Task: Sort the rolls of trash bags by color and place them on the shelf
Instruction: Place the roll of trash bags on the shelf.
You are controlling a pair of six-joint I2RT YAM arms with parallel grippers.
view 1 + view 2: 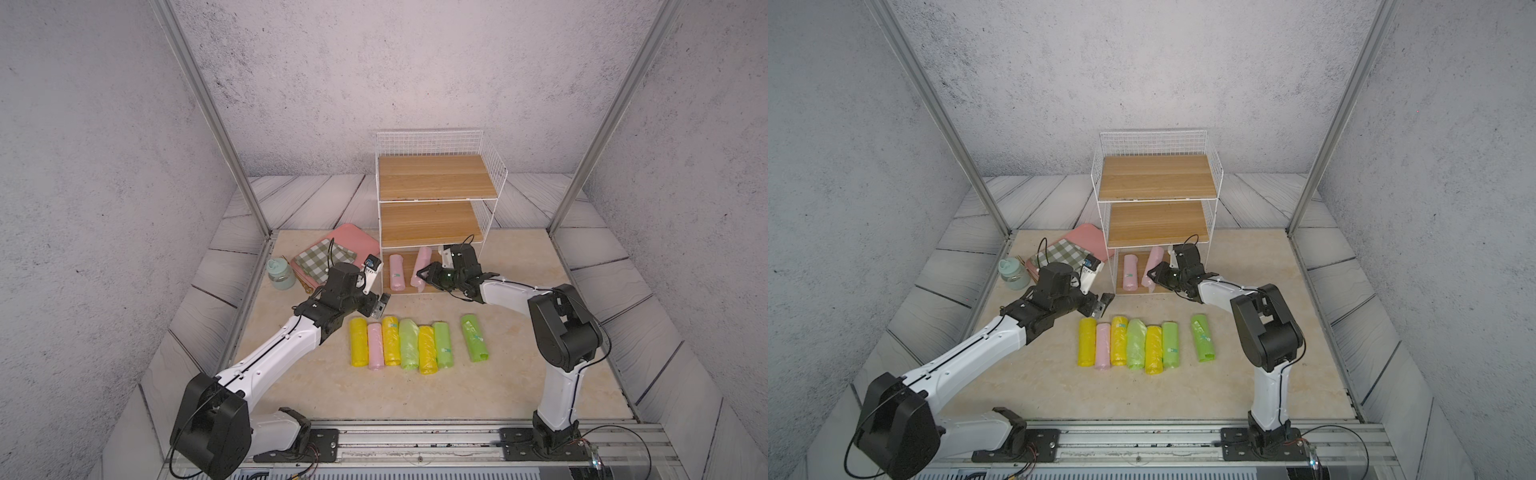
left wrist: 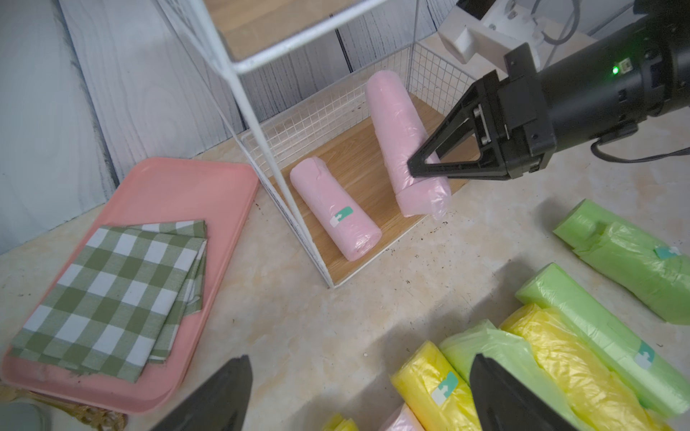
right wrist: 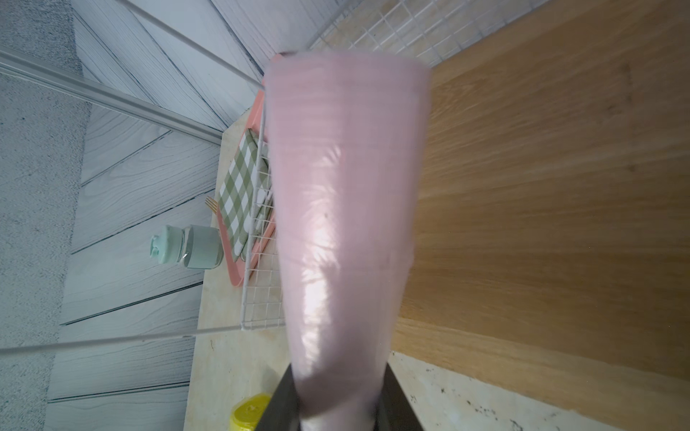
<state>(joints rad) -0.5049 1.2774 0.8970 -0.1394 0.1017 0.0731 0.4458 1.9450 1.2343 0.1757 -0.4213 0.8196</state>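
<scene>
Clearest from the left wrist: right pincer [image 2: 410,169] clamped tight on a pink roll [image 2: 399,127], slanted, far end over the shelf's [image 2: 239,67] bottom board beside a second pink roll [image 2: 336,212]. Plain in both top views: left pincer [image 1: 381,305] spread wide, empty, near seven rolls [image 1: 409,343] on the desk [image 1: 519,374].

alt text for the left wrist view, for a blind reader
The right gripper is shut on a pink roll, holding it angled over the bottom board of the shelf, where another pink roll lies. Green rolls and yellow rolls lie on the table; a checked cloth sits on a pink tray.
</scene>
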